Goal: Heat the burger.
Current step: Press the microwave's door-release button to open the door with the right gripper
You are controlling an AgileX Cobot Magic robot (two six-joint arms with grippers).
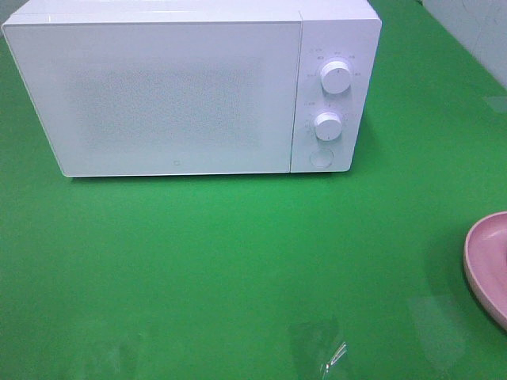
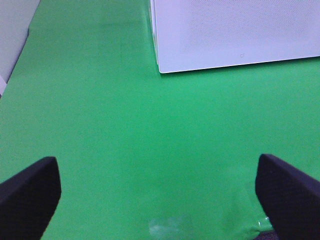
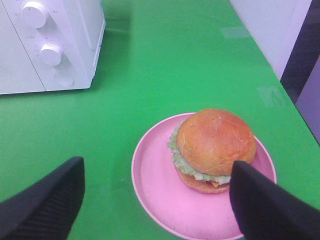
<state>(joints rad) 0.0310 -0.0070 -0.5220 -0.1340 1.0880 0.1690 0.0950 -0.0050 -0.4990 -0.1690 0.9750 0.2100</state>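
Note:
The burger (image 3: 215, 145) has a glossy brown bun and a green lettuce frill, and it sits on a pink plate (image 3: 155, 185). My right gripper (image 3: 157, 205) is open and hovers over the plate's near side. One finger (image 3: 270, 205) is just in front of the burger's edge, and nothing is held. My left gripper (image 2: 157, 200) is open above bare green table, facing the microwave (image 2: 235, 30). In the exterior high view only the plate's rim (image 1: 485, 261) shows at the right edge; the burger and both grippers are out of that frame.
The white microwave (image 1: 190, 87) stands at the back with its door closed, two knobs (image 1: 336, 77) and a round button (image 1: 320, 158) on its right side. A scrap of clear plastic (image 1: 334, 355) lies near the front edge. The green table ends at a wall (image 3: 270, 30) on the right.

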